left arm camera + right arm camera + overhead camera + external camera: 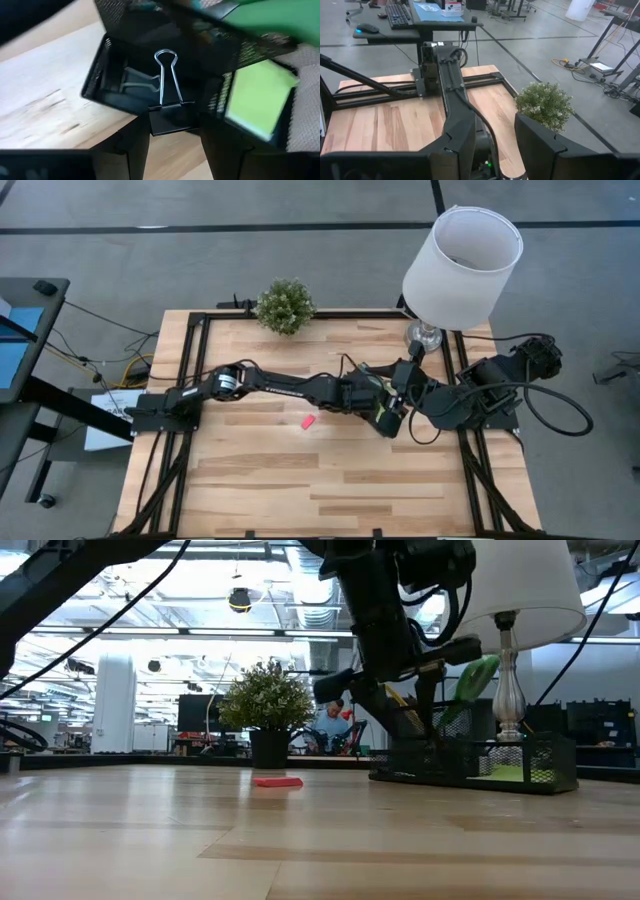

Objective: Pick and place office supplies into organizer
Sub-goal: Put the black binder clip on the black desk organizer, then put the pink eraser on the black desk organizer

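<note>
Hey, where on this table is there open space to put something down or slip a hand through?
The wood in front of the pink eraser lies bare, as does the stretch between the plant and the left arm. It is crowded by the lamp: both arms meet over the organizer, the left gripper holding a binder clip.

My left gripper (172,131) sits over the organizer (388,408) at table right, holding a binder clip (169,102) above one end compartment. Another binder clip (136,84) lies inside that compartment. Sticky-note pad (257,98) is in the neighbouring compartment. Eraser (308,421) lies on the bare table (330,480), left of the organizer, well apart. Plant (285,306) is at the back edge, lamp (455,265) at back right behind the organizer. My right gripper (412,395) is high above the organizer.
</note>
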You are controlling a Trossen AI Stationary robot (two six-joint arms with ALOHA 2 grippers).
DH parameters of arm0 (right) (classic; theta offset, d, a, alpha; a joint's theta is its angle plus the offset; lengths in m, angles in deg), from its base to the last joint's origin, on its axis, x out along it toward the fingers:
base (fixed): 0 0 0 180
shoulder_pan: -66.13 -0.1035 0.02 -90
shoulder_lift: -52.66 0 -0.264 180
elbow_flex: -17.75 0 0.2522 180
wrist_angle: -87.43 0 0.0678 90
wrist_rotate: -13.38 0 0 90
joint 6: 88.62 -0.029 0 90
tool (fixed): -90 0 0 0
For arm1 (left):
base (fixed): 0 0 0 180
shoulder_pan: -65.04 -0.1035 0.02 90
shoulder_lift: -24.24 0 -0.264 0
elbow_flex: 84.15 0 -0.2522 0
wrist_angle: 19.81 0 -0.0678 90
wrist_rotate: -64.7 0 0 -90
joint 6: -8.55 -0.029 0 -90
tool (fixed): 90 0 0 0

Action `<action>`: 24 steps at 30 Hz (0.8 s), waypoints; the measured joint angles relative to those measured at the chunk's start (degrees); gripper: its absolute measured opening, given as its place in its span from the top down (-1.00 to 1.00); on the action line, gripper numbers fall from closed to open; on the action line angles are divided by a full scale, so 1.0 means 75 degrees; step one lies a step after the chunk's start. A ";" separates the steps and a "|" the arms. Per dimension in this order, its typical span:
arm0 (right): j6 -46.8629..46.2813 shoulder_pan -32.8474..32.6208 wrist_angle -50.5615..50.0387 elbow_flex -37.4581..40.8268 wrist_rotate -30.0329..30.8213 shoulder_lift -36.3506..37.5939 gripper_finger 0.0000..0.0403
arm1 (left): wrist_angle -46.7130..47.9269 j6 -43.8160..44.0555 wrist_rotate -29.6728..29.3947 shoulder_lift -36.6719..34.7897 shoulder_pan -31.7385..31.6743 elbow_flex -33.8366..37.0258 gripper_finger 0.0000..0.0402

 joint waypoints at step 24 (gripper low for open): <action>0.0000 0.0000 0.0000 0.0000 0.0000 0.0000 0.36 | 0.0073 -0.0240 0.0893 -0.0035 -0.0183 -0.0381 0.12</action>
